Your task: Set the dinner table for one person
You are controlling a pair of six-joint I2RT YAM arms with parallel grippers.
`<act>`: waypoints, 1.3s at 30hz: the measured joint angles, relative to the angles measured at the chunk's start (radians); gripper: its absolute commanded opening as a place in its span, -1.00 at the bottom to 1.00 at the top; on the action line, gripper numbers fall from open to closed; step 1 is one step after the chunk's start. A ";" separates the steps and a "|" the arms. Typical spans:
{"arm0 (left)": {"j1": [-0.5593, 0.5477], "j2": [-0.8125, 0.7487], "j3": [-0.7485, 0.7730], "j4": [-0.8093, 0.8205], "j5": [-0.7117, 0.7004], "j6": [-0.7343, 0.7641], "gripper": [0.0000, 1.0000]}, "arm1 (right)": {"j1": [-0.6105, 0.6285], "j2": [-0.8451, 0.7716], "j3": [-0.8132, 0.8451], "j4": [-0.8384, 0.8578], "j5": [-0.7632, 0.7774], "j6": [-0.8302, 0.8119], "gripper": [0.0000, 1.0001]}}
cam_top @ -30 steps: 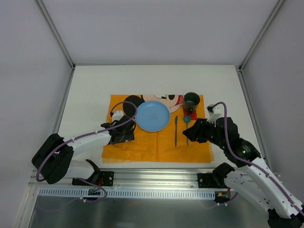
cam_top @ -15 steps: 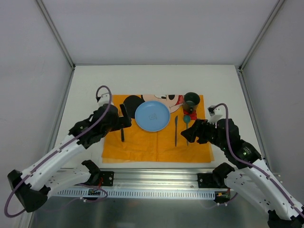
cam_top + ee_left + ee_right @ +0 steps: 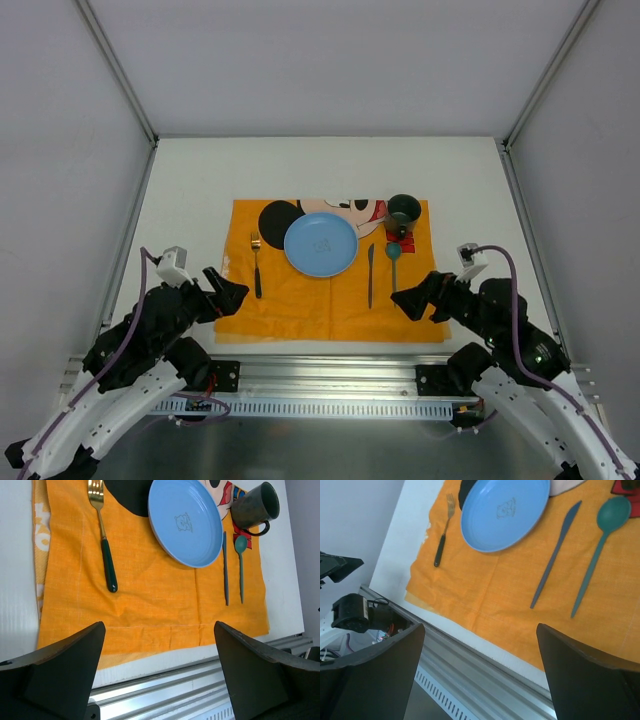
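**While both jaws gape empty, the place stands set**

Left gripper: released, beside the placemat's corner. Placemat on the dinner table carries fork, blue plate, knife, spoon, mug. Right gripper: released.
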 measured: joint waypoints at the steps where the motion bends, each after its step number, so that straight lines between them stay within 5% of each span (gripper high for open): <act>1: -0.005 -0.027 -0.013 -0.008 -0.001 -0.007 0.62 | 0.000 -0.011 -0.002 -0.019 0.006 -0.001 0.92; 2: -0.005 -0.042 -0.017 -0.013 -0.002 -0.012 0.41 | 0.000 -0.023 -0.002 -0.043 0.013 -0.004 0.80; 3: -0.005 -0.051 -0.018 -0.011 -0.002 -0.016 -0.89 | 0.000 -0.035 -0.002 -0.064 0.026 -0.008 0.25; 4: -0.005 -0.054 -0.018 -0.006 -0.002 -0.021 -1.00 | 0.000 -0.047 -0.001 -0.085 0.035 -0.024 -0.97; 6: -0.005 -0.050 -0.018 -0.002 -0.002 -0.007 -0.94 | 0.000 -0.064 0.004 -0.134 0.071 -0.039 -0.99; 8: -0.005 -0.036 -0.015 -0.001 0.011 0.012 0.34 | 0.000 -0.077 0.015 -0.175 0.101 -0.041 0.61; 9: -0.005 -0.027 -0.011 0.000 0.025 0.026 0.52 | 0.000 -0.082 0.019 -0.183 0.110 -0.045 0.94; 10: -0.005 -0.012 -0.003 0.000 0.046 0.035 -0.72 | 0.000 -0.085 0.026 -0.194 0.119 -0.050 0.54; 11: -0.005 0.005 0.011 0.002 0.061 0.042 -1.00 | 0.001 -0.086 0.034 -0.206 0.130 -0.063 -0.35; 12: -0.005 0.016 0.025 0.005 0.077 0.064 -1.00 | 0.001 -0.085 0.043 -0.215 0.137 -0.068 -0.97; 13: -0.005 0.022 0.035 0.010 0.088 0.087 -0.56 | 0.001 -0.084 0.053 -0.220 0.142 -0.069 -0.60; 14: -0.005 0.021 0.045 0.014 0.093 0.109 0.24 | 0.001 -0.080 0.064 -0.227 0.154 -0.080 0.28; 15: -0.005 0.014 0.053 0.017 0.095 0.132 0.79 | 0.001 -0.073 0.079 -0.234 0.163 -0.084 0.85; 16: -0.005 0.002 0.061 0.019 0.095 0.148 0.98 | 0.001 -0.060 0.101 -0.244 0.182 -0.098 0.99; 27: -0.005 -0.189 0.069 0.048 0.014 0.240 0.98 | 0.001 0.036 0.153 -0.244 0.269 -0.146 0.99; 39: 0.003 -0.200 0.043 0.066 -0.063 0.230 0.98 | 0.001 0.052 0.151 -0.236 0.187 -0.163 0.99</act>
